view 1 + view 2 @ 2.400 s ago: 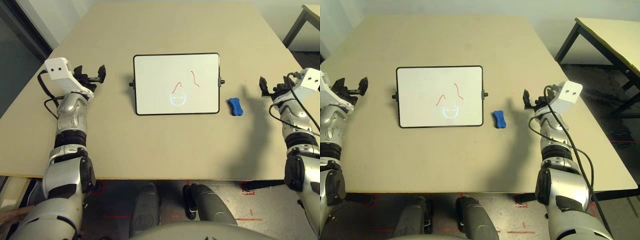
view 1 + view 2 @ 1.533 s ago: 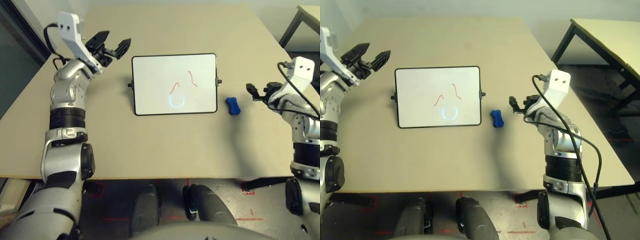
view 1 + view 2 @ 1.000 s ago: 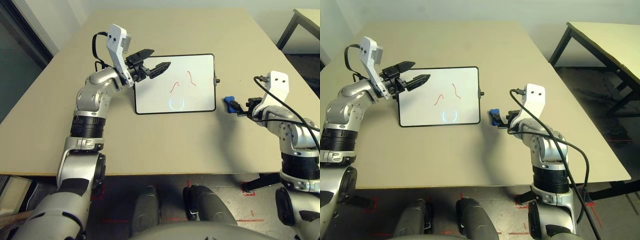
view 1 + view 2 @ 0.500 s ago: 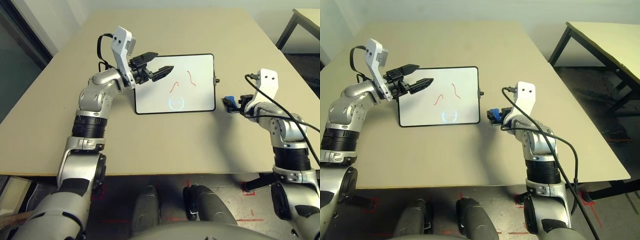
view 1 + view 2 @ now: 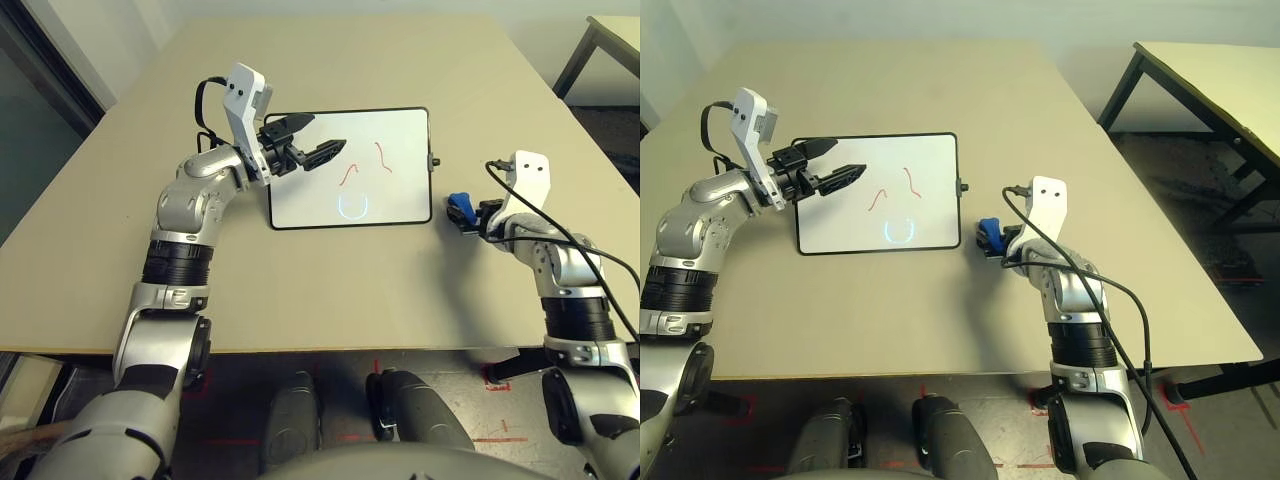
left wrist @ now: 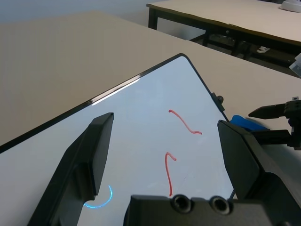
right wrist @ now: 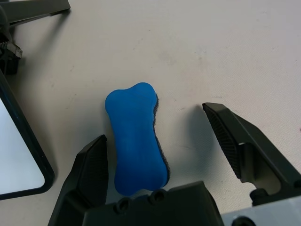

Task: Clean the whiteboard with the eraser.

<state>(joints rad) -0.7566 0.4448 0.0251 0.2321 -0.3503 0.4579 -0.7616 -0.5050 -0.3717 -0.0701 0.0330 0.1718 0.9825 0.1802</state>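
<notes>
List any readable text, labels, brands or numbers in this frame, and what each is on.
None: there are no words, brands or numbers to read.
The whiteboard carries only hand-drawn marks: two red squiggles and a light blue arc.
The eraser is plain blue, unmarked.
The table bears no label.

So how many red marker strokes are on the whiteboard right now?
2. Both sit on the whiteboard: one red stroke toward its far right, the other red stroke nearer the middle, just above the blue arc.
</notes>
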